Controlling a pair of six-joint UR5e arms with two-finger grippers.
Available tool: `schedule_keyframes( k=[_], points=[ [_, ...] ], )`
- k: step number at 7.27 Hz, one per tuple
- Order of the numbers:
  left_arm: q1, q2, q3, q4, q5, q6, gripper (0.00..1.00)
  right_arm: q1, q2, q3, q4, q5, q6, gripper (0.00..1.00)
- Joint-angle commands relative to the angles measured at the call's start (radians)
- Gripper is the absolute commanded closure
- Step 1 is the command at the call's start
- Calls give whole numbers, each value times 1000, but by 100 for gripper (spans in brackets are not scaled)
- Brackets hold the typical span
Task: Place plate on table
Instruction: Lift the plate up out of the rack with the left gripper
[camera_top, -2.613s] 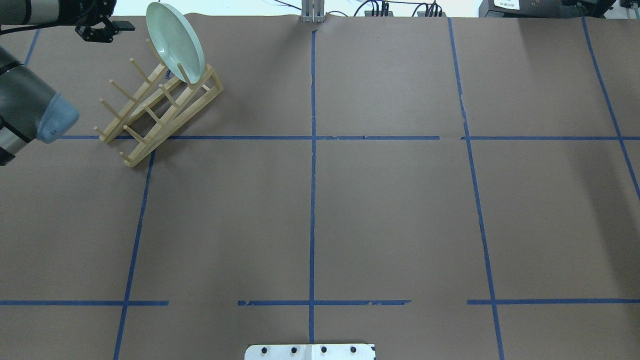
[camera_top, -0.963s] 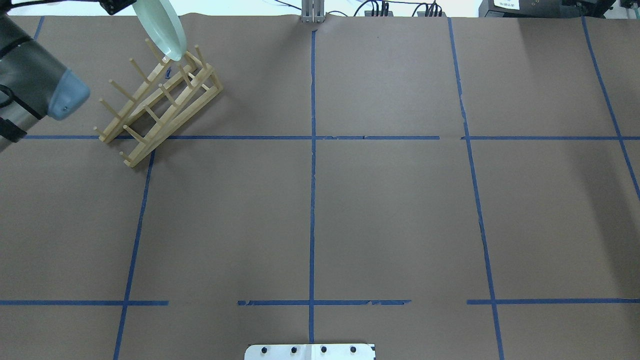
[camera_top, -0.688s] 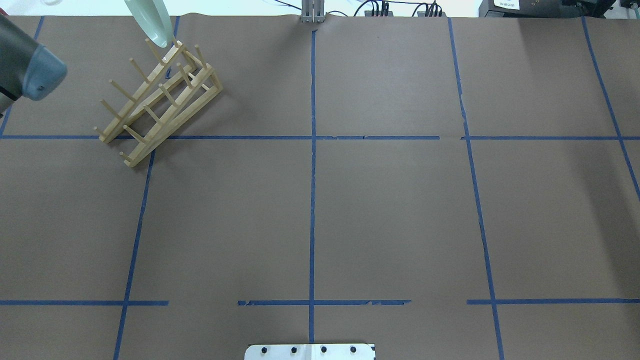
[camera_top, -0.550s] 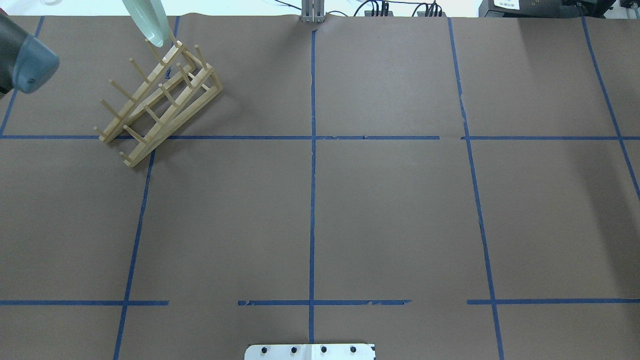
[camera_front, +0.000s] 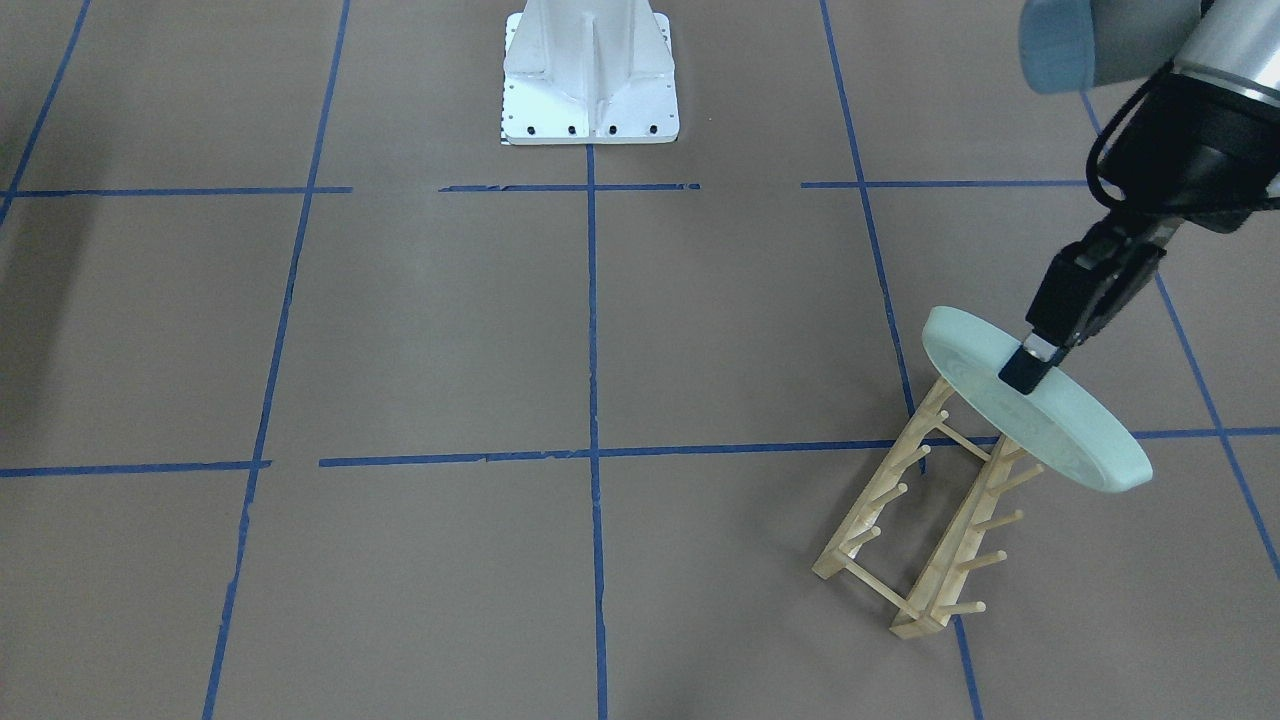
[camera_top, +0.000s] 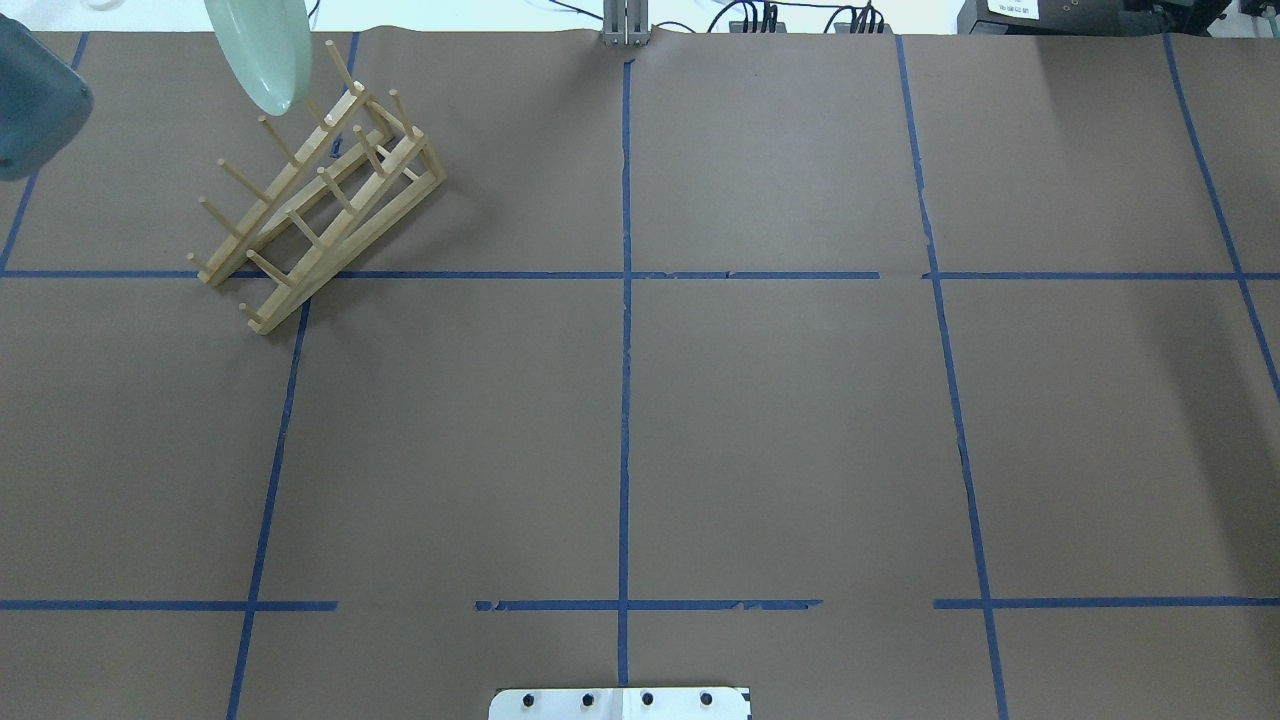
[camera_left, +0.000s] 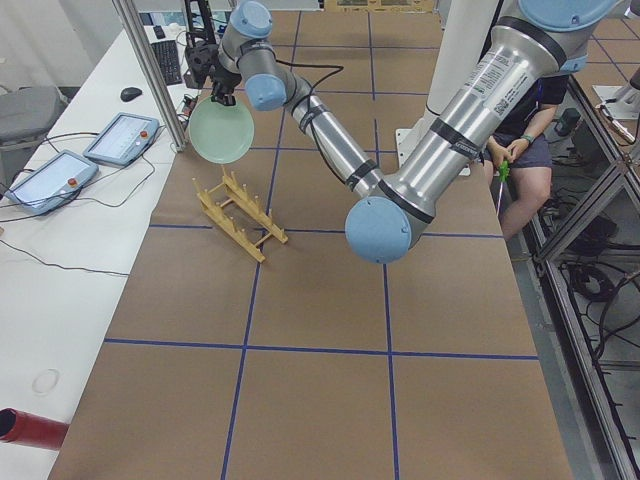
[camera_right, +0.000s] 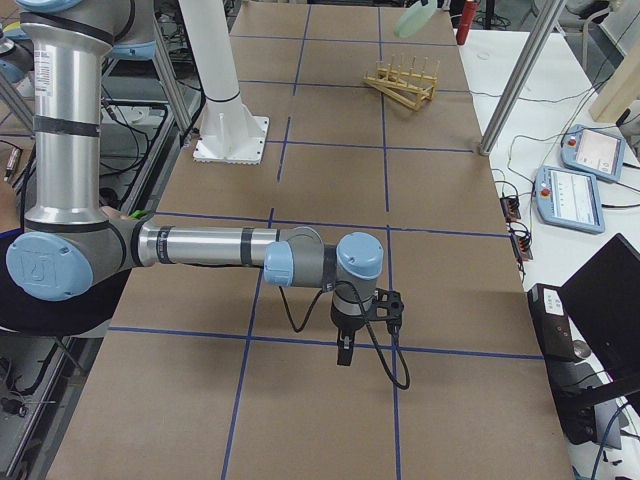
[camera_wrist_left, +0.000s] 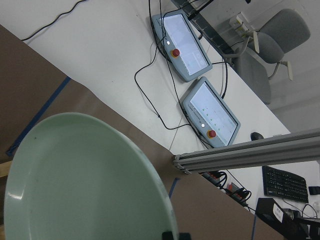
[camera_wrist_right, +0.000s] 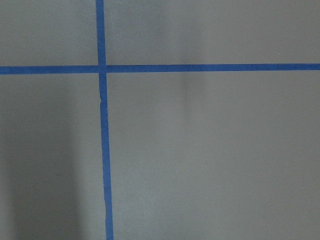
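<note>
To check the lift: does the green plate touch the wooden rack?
Apart. In the exterior left view, table shows between the lower rim of the mint-green plate and the peg tips of the wooden rack.

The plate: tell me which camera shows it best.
Exterior front-facing: the whole plate shows, tilted above the rack, the left gripper pinching its rim. Exterior left shows its full face, small. Overhead and left wrist crop it; exterior right shows a sliver; right wrist, none.
</note>
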Motion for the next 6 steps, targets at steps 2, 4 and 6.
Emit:
schedule_keyframes(
  k=[2,4,6],
  points=[
    [322,-98,-117,492,237,283,100,-1,0,0,0,0,-1,0],
    [521,-104,-66,657,386,357,100,0,0,0,0,0,1,0],
    [634,-96,45,674,441,428,100,-1,0,0,0,0,-1,0]
  ],
)
